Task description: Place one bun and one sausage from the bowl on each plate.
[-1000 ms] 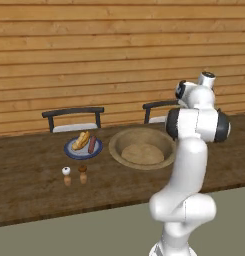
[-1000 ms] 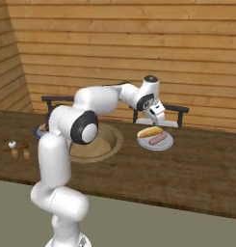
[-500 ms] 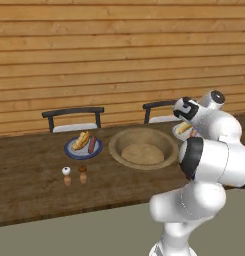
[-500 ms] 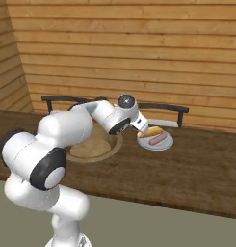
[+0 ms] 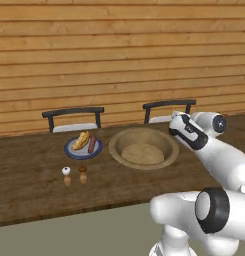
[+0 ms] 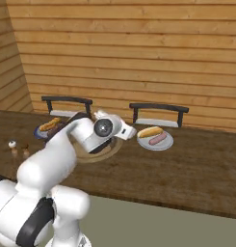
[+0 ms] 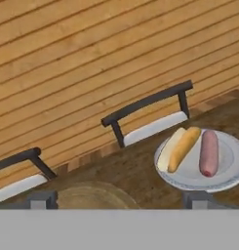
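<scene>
Two plates are found loaded on the table, one to each side of the bowl point(image 5: 143, 148). On the plate point(image 6: 155, 140) just right of the bowl a bun point(image 6: 150, 131) and a sausage point(image 6: 158, 139) are laid side by side, apart from each other; the other plate point(image 5: 83, 148), left of the bowl, is likewise stocked with bun point(image 5: 81, 140) and sausage point(image 5: 92, 144). No loose food is made out in the bowl. The gripper point(image 7: 118, 199) is held above the bowl's right rim with its jaws spread wide and nothing between them, a posture judged consistent with a completed release. The task is judged finished as things lie. Two small shakers point(image 5: 74, 171) are noted in front of the bowl, to its left.
</scene>
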